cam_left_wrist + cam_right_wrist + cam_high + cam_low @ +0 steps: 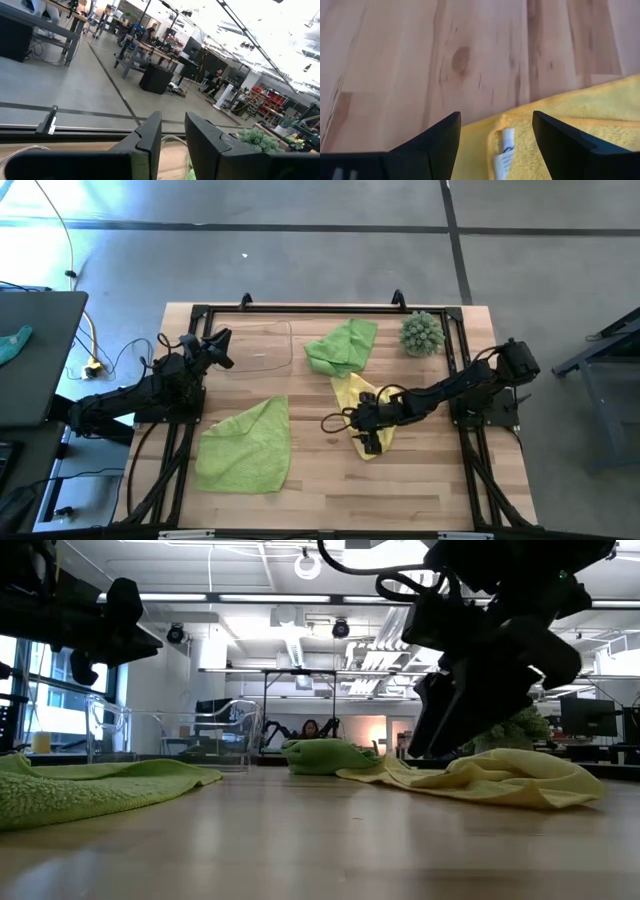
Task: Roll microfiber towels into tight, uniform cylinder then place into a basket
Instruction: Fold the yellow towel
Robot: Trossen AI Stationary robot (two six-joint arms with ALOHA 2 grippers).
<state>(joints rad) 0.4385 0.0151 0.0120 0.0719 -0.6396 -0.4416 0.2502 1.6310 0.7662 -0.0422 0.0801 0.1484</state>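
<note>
The right gripper (367,438) hangs low over the crumpled yellow microfiber towel (357,395) at the middle of the pale wooden table (420,490), its two dark fingers (436,142) spread wide and holding nothing. In the right wrist view the towel's near edge, with its small white care tag (503,152), lies directly between and just under the fingertips, bare wood beyond it. The yellow towel runs as a rumpled strip from this gripper toward the table's far side, where it meets a bunched lime green towel (343,346); it is not rolled. The right arm is plainly the nearer one. The left gripper (217,350) waits at the far left, raised, its fingers (150,140) parted by a narrow gap and empty, beside the clear plastic basket (265,345). A second lime green towel (247,445) lies flat, nearer the left arm.
</note>
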